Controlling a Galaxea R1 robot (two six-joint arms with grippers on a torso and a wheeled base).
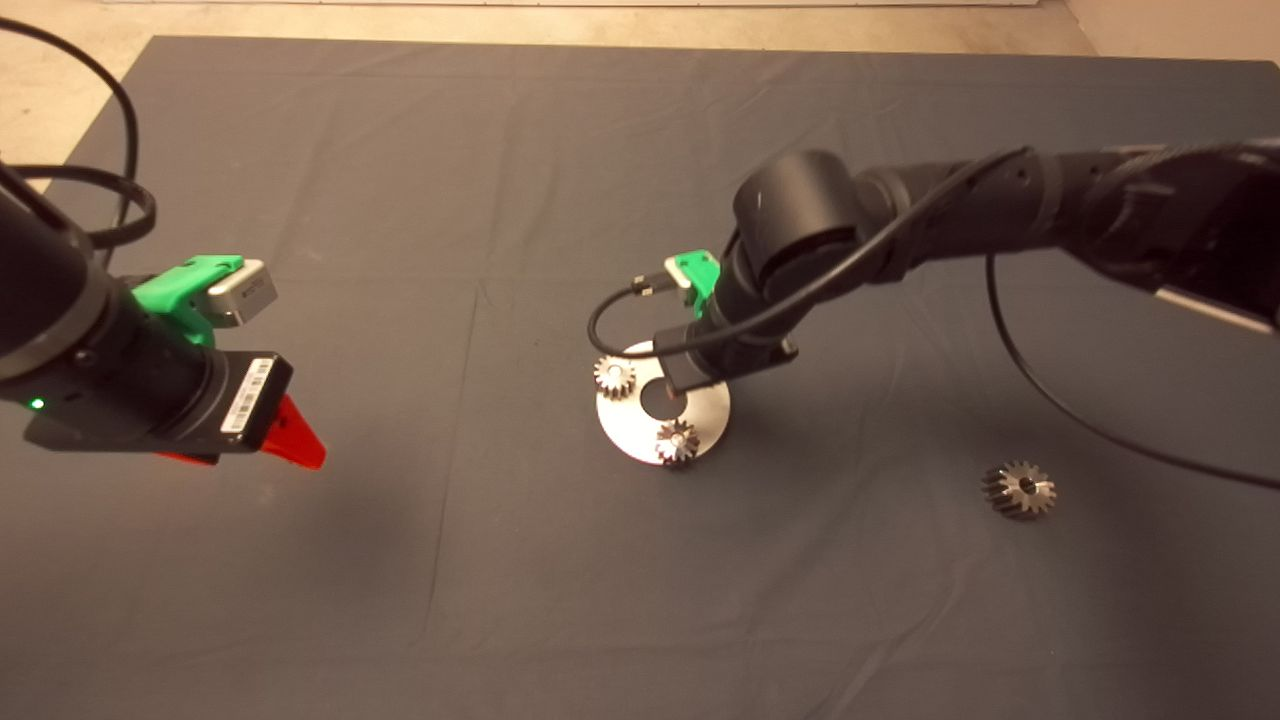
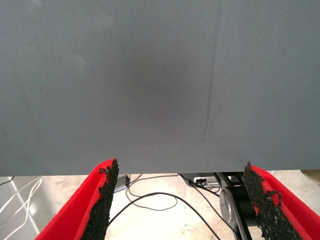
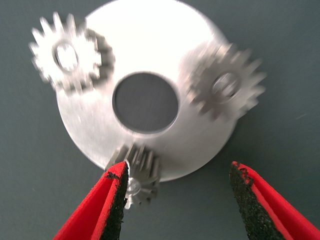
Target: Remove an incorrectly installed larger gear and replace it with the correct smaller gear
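A round silver plate with a centre hole lies on the mat, also seen under the right wrist in the head view as the plate. Two pale small gears sit on it. The smaller gear, darker, sits at the plate's rim, right against the inner side of one finger pad. My right gripper hangs open just above the plate. The larger gear lies alone on the mat, far right of the plate. My left gripper hovers open at the left, holding nothing.
The right arm and its cable span the mat's right half. In the head view the pale gears show and the wrist hides the smaller gear. The left wrist view shows bare mat and cables on the floor beyond.
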